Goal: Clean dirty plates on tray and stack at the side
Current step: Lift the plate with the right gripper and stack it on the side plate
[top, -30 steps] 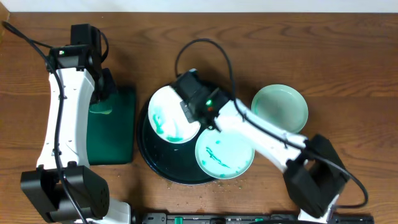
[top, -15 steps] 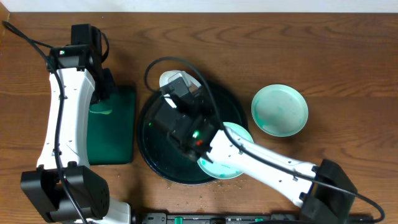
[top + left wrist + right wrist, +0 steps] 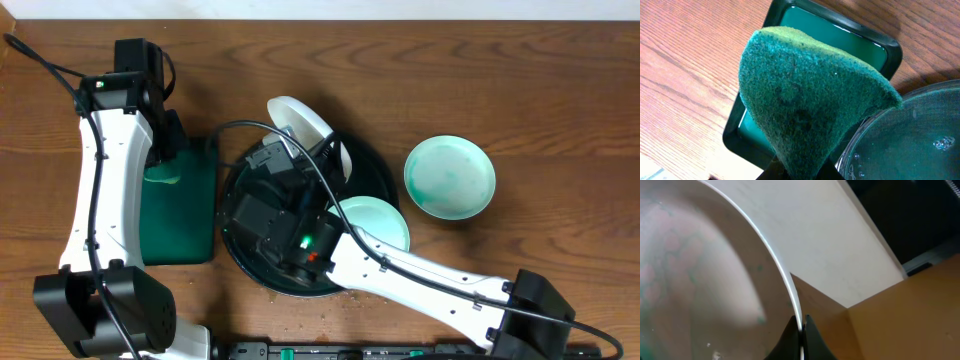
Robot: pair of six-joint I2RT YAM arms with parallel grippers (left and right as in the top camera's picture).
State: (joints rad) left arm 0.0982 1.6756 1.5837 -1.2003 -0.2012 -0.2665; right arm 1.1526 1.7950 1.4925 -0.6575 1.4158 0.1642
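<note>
From above, the right arm hides much of the tray and part of the flat plate on it. Its wrist view shows the right gripper pinching the rim of the tilted plate. The left gripper, mostly cut off, squeezes a green sponge.

1 plate tilted up abv tray

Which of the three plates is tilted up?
The plate at the tray's back edge, rim pinched by the right fingers; the other two lie flat.
</note>
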